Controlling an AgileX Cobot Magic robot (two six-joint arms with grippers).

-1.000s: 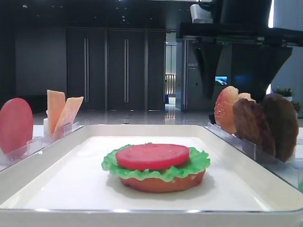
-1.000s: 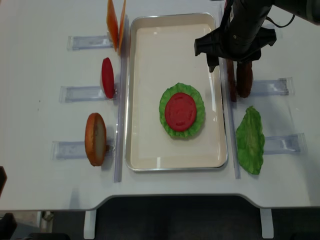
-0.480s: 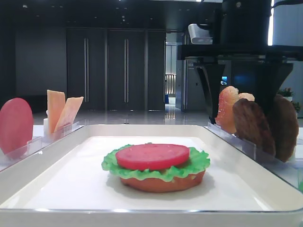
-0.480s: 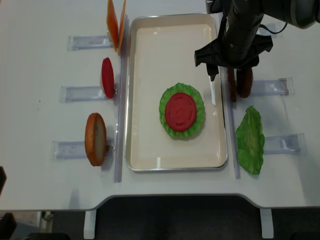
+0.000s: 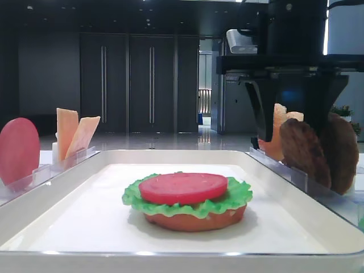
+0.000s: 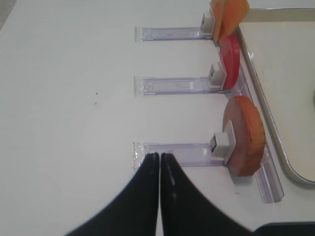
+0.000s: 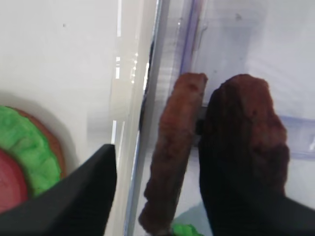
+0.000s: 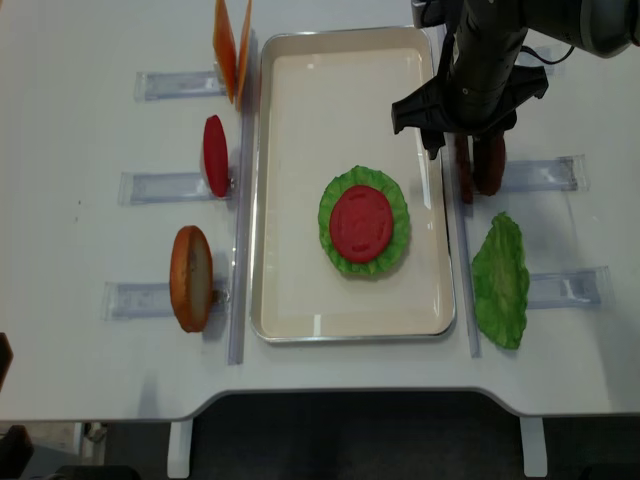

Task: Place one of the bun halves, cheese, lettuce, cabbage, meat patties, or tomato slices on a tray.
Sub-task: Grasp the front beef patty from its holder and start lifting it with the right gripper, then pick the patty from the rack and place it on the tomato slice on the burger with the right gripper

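Nearest the front edge of the white table [image 8: 80, 60], the left gripper [image 6: 160, 162] hangs idle with its jaws pressed together, holding nothing, beside a clear slotted rack [image 6: 172, 152] that props a golden-orange bun half [image 6: 243, 135]. On the large white rectangular tray [image 8: 300, 100], toward its middle, lies an orange-brown bottom bun [image 5: 193, 219] under a ruffled green lettuce leaf [image 5: 227, 202] and a smooth red tomato slice [image 5: 182, 187]. Beyond the tray's right rim, two dark reddish-brown grainy meat patties [image 7: 174, 147] stand on edge in a rack. The right gripper [image 7: 155, 167] straddles the inner patty with jaws part open; neither finger visibly touches it. For a sound grasp, the jaws should probably close squarely on the patty's flat faces, clear of its neighbour [image 7: 241, 142] and the tray rim.
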